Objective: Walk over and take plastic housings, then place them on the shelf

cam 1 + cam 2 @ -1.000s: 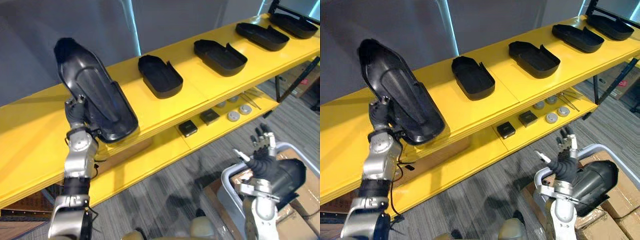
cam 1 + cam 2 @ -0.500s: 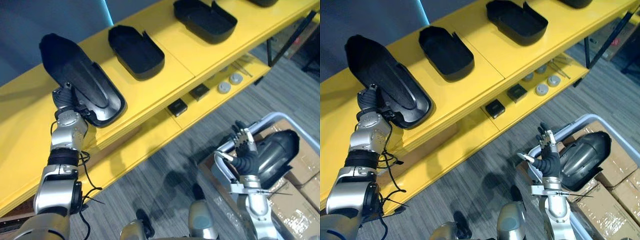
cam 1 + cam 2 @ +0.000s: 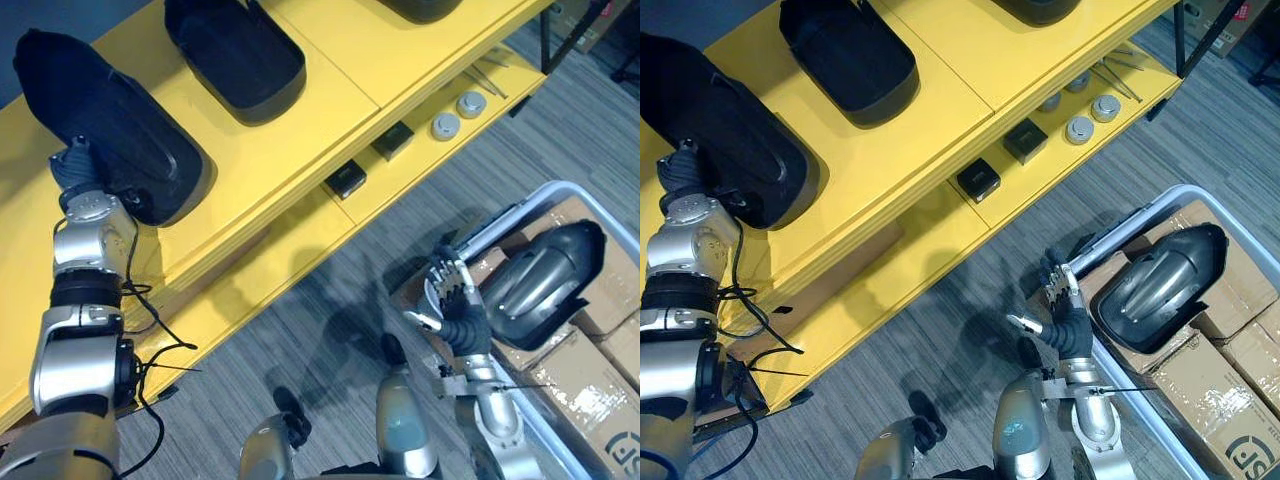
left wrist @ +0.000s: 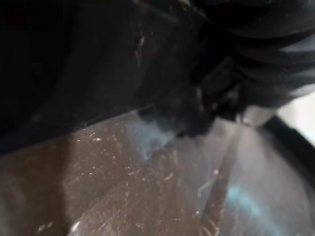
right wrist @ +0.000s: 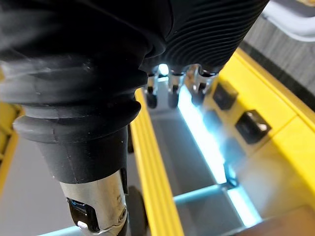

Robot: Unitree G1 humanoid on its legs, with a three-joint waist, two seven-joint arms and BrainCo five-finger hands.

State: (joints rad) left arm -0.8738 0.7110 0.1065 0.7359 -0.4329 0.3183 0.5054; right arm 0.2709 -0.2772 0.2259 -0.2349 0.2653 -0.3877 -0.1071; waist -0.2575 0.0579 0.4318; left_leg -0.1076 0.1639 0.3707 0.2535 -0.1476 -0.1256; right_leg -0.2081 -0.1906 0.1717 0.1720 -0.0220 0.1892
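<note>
The yellow shelf (image 3: 330,110) takes up most of the head view, its top board running from 8 o'clock up to 1 o'clock with a lower board stepped out beneath it. At 4 o'clock stands a grey bin (image 3: 1140,213) holding cardboard boxes (image 3: 590,400).

Of the black plastic housings, the nearest housing (image 3: 115,125) lies at 10 o'clock on the top board and appears to rest there, close to the front edge. A second housing (image 3: 235,45) sits at 11 o'clock, near it but apart. A third housing (image 3: 420,8) is cut off by the frame at 12 o'clock. One more, the binned housing (image 3: 540,285), lies in the bin at 4 o'clock, well apart from the shelf.

The left hand (image 3: 78,170) is up against the near end of the nearest housing at 9 o'clock. Its grasp is hidden behind the shell and its wrist view gives dark plastic from very close, so I cannot tell whether it clasps the piece or merely touches it. The right hand (image 3: 455,305) hangs at 5 o'clock just beside the bin's rim, fingers straight and spread, holding nothing.

Smallest, on the lower board around 1 o'clock, are two black blocks (image 3: 345,180), four round silver discs (image 3: 445,125) and some thin rods (image 3: 490,75).

By my reading the task is well along. Three housings are in view on the top board, the nearest one at the point of being set down. What is left is freeing the left hand, walking back to the bin, and shelving at least the one housing there
</note>
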